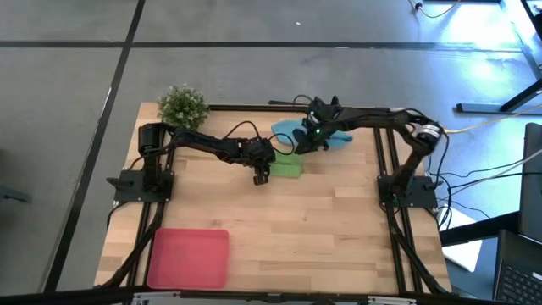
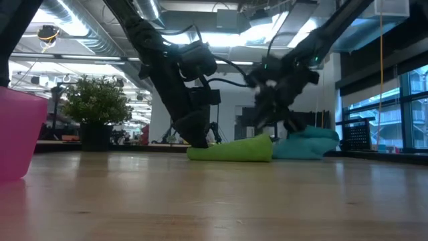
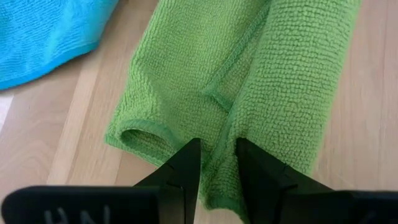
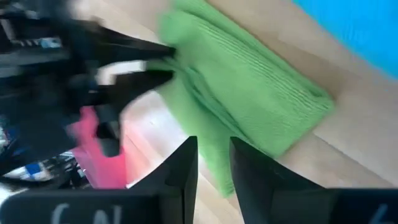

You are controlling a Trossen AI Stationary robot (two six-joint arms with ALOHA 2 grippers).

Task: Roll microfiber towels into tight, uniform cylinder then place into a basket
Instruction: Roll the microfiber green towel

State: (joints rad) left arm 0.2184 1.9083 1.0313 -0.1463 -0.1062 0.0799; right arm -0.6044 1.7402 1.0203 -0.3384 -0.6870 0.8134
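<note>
Nearest you, well in front of the green towel (image 1: pixel 288 165), sits the pinkish-red basket (image 1: pixel 188 257) at the table's front-left corner. At the towel itself, partly rolled near the table's middle, you have the left gripper (image 3: pixel 216 167) low at its left end, fingers nearly together and pinching a fold of it. Just behind the towel, your right gripper (image 4: pixel 213 163) hovers with a narrow gap between its fingers, holding nothing. A little behind the green towel, not touching it, lies the blue towel (image 1: pixel 329 135), bunched. Farther back-left stands the plant (image 1: pixel 182 105).
</note>
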